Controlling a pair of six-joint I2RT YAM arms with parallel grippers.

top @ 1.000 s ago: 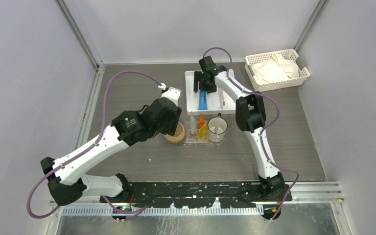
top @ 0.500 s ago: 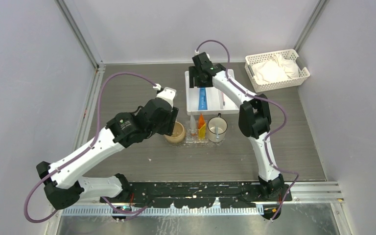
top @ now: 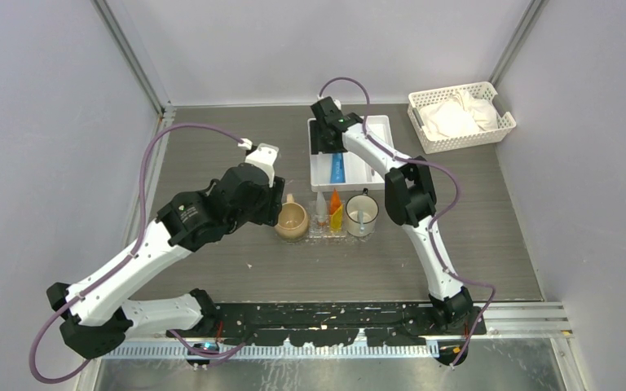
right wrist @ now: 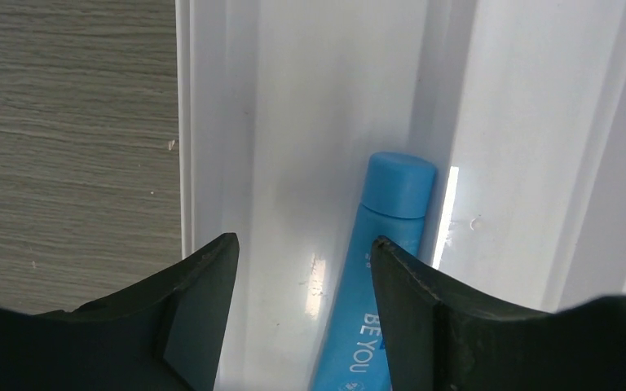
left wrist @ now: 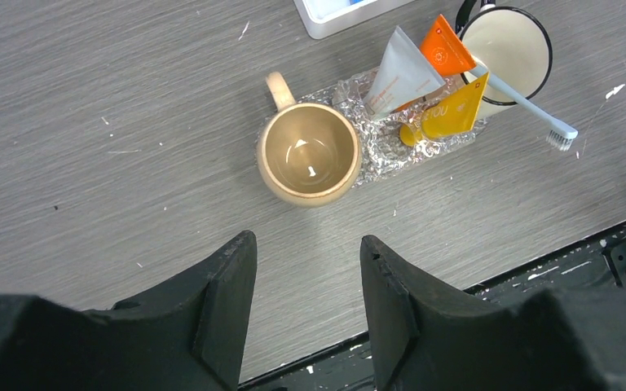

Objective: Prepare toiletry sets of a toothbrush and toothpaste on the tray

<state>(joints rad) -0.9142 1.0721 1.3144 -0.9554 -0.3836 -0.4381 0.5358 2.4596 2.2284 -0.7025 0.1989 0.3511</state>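
Left end effector (left wrist: pixel 307 244) wide open, empty, bottom centre; yellow tube (left wrist: pixel 447 114) stands between the cups, upper right; right end effector (right wrist: pixel 303 244) wide open, empty, above blue tube (right wrist: pixel 387 269), lower centre.

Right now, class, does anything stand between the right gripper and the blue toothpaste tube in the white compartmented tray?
Nothing visible does. The right gripper hangs open over the blue toothpaste tube, lying bare in the white tray.
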